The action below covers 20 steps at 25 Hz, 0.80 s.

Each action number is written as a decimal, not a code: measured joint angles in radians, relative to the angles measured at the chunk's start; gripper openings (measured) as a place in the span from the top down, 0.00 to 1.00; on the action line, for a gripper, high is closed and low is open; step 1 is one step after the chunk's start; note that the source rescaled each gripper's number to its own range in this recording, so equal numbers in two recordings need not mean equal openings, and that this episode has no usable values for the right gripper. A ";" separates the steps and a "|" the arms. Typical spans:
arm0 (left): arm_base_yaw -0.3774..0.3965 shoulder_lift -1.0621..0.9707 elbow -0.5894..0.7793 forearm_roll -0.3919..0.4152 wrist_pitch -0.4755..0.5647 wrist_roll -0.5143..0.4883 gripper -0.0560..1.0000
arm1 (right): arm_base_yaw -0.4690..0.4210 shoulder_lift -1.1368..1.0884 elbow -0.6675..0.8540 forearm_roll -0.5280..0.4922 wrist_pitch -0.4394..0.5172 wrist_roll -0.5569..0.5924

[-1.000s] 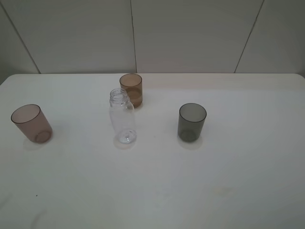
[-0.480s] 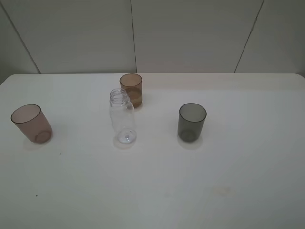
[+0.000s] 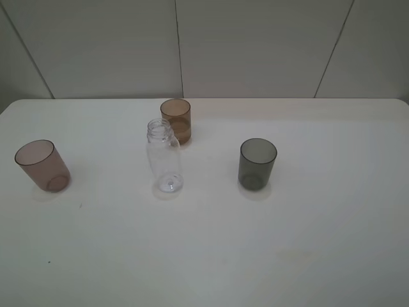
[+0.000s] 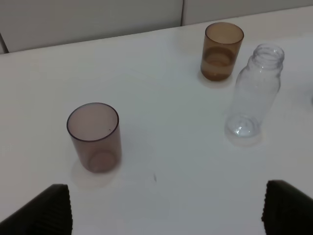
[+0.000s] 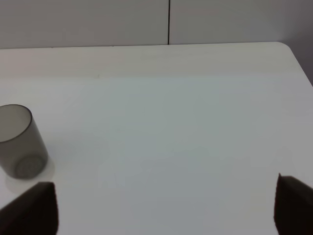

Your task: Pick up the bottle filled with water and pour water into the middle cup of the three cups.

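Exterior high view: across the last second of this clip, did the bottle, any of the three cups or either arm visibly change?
Nothing visibly changed. The bottle stands uncapped in front of the orange-amber cup, with the pinkish-brown cup at left and the dark grey cup at right, all on the white table. No arm shows in the high view. The left gripper and right gripper are open, holding nothing.

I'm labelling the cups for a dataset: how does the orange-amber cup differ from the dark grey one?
The orange-amber cup is a warm see-through orange and shows a darker band across its lower half; the dark grey cup is smoky and evenly tinted. The orange-amber cup stands farther back, just behind the clear bottle, while the grey one stands apart to the right. Both are upright, handleless, similar-sized tumblers on the white table.
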 joint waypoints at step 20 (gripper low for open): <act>0.017 -0.067 0.123 -0.085 -0.027 0.047 0.00 | 0.000 0.000 0.000 0.000 0.000 0.000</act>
